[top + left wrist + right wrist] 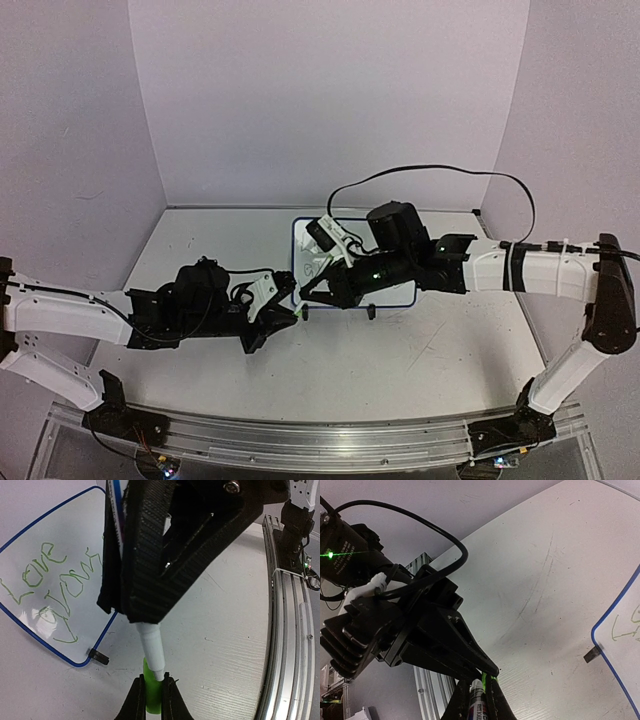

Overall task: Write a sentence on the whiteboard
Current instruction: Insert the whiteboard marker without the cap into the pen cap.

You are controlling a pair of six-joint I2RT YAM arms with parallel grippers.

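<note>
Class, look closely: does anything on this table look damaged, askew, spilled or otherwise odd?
Nothing is spilled or broken. The table carries scratches and dark scuffs, and the green sentence on the whiteboard is wobbly, with uneven letters.

One whiteboard on one tabletop, with two lines of green writing and two black feet in view. One white marker, one green cap. Two grippers, left gripper and right gripper, plus several black cables.
</note>
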